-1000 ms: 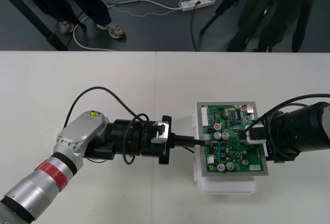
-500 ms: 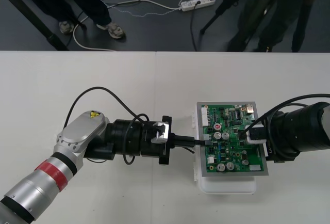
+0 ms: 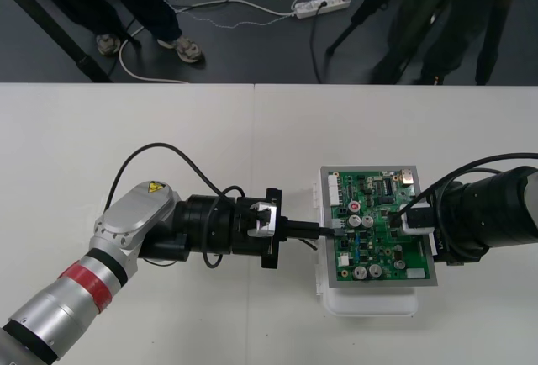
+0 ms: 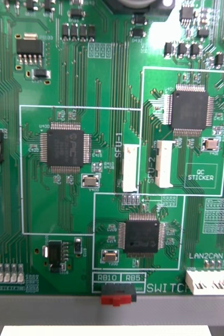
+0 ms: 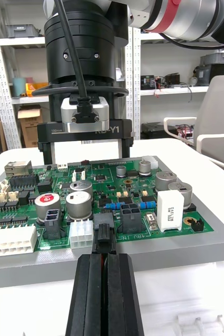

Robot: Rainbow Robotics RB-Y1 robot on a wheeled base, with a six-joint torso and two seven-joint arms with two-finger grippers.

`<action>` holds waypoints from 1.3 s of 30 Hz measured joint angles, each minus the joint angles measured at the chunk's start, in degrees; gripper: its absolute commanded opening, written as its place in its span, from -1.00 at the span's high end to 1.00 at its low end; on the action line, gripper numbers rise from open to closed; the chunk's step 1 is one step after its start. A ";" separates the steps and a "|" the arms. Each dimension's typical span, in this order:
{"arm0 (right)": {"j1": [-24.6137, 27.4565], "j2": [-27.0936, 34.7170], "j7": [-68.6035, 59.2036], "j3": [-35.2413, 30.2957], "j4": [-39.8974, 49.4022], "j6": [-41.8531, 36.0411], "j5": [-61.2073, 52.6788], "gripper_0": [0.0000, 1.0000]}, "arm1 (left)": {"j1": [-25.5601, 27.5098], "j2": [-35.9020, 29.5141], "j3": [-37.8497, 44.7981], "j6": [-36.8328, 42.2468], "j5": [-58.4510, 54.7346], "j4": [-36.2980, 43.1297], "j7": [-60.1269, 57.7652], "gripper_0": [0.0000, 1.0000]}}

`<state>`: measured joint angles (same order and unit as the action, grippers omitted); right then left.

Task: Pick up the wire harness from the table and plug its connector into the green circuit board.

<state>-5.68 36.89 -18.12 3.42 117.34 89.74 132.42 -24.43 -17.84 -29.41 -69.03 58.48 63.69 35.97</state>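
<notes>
The green circuit board (image 3: 382,256) lies on its white base (image 3: 370,304) right of centre. My left gripper (image 3: 329,232) reaches in level from the left to the board's left edge. In the left wrist view, my left gripper (image 5: 102,258) is shut on the harness's small black plug (image 5: 104,235), whose front end meets a black socket at the board's (image 5: 188,231) edge. How deep it sits I cannot tell, and the wires are hidden. My right gripper (image 3: 402,218) stands at the board's right side. Seen across the board, the right gripper (image 5: 87,156) has its fingers (image 5: 48,152) wide apart and holds nothing.
The right wrist view looks straight down on the board (image 4: 54,68), with chips, white headers and a red switch (image 4: 116,299) at its edge. Bare table lies around the base. A black cable (image 3: 160,150) loops over my left arm.
My left wrist has shifted very slightly at the board's edge. The right arm and the board have not moved.
</notes>
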 measured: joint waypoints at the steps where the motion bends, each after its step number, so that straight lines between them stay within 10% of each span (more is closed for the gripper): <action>1: 0.00 0.00 0.00 0.00 0.00 0.00 0.00 -1.00 | 0.00 0.00 0.00 0.00 0.00 0.00 0.00 1.00; 39: 0.03 0.00 0.00 0.00 -0.28 0.01 0.06 -1.00 | 0.00 1.43 -0.25 1.03 0.05 -0.62 1.89 1.00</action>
<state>-5.65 36.89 -18.12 3.42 117.06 89.75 132.49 -24.43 -16.41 -29.66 -67.99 58.52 63.07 37.86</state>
